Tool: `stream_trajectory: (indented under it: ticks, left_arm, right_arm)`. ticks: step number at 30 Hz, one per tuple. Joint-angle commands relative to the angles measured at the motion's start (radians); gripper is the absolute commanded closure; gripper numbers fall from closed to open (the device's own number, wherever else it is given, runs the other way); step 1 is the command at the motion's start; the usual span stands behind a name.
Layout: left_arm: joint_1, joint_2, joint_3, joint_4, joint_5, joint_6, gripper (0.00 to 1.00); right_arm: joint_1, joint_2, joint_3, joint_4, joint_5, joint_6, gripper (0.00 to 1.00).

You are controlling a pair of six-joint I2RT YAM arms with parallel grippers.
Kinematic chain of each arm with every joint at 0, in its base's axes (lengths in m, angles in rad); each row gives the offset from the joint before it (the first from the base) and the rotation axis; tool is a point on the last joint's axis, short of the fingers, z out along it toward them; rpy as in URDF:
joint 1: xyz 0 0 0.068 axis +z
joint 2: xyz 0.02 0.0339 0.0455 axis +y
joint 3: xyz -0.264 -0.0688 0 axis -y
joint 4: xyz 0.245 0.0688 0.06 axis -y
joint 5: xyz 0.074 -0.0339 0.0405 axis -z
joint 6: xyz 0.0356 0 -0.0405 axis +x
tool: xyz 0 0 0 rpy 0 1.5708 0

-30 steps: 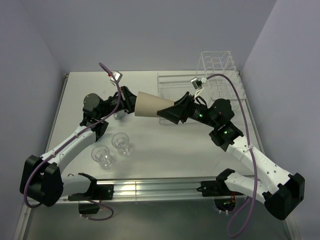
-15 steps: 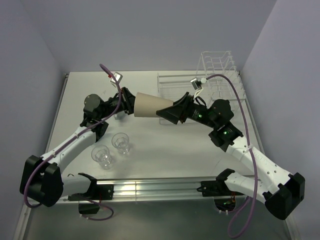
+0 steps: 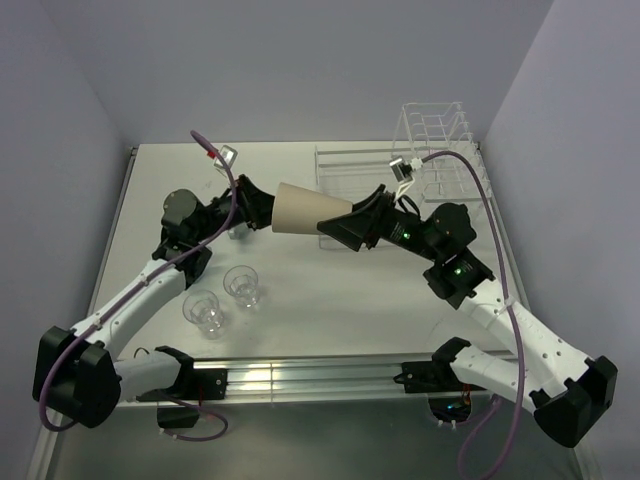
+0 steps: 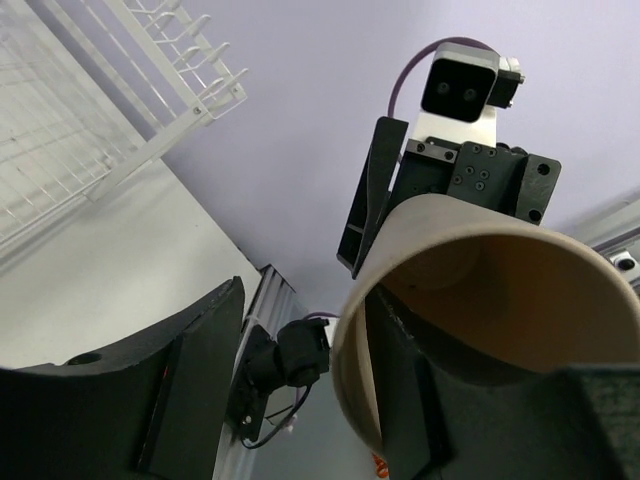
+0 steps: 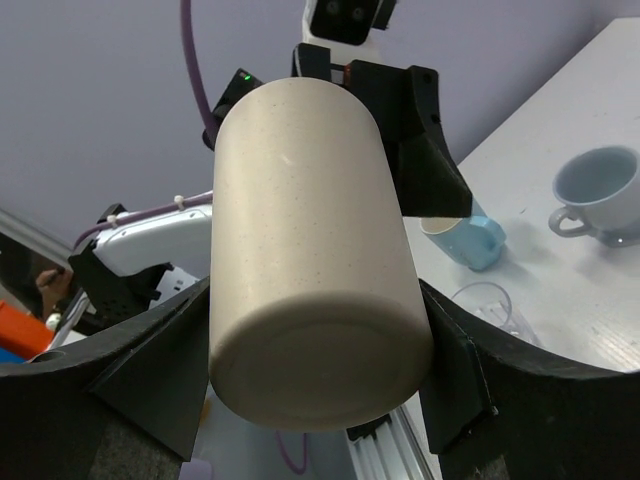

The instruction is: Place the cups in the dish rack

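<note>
gripping tan paper cup [image 3: 305, 210] by its base, right gripper [image 3: 342, 222] clamped, left gripper [image 3: 260, 205] spread around rim

Tan paper cup [image 3: 305, 210] horizontal, midair, near white dish rack [image 3: 350, 170].

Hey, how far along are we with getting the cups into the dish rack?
Done: nothing, no cup is seen in the dish rack. In hand: the tan paper cup, sideways in the air, the right gripper shut on its base, the left gripper open at its mouth. Left: two clear tumblers, the blue mug and the small blue cup, all on the table.
</note>
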Motion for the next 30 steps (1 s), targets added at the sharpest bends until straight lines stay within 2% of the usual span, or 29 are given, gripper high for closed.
stream_trajectory:
  ticks: [1, 13, 19, 22, 26, 30]
  left_arm:
    - [0.01, -0.051, 0.038, -0.046, -0.043, 0.059, 0.41]
    - [0.118, -0.065, 0.118, -0.149, -0.025, 0.064, 0.42]
    - [0.209, -0.101, 0.118, -0.209, -0.021, 0.081, 0.42]
    - [0.26, -0.12, 0.137, -0.307, -0.041, 0.13, 0.42]
    - [0.331, -0.146, 0.16, -0.414, -0.08, 0.177, 0.42]
    - [0.358, -0.157, 0.208, -0.613, -0.168, 0.265, 0.42]
  right_arm:
    - [0.007, -0.039, 0.011, -0.022, 0.056, -0.046, 1.0]
    - [0.007, -0.085, 0.051, -0.171, 0.156, -0.112, 1.0]
    - [0.007, -0.098, 0.083, -0.261, 0.208, -0.155, 1.0]
    - [0.006, -0.101, 0.112, -0.316, 0.251, -0.179, 1.0]
    - [0.006, -0.084, 0.195, -0.472, 0.353, -0.234, 1.0]
    - [-0.003, 0.0, 0.359, -0.687, 0.553, -0.332, 1.0]
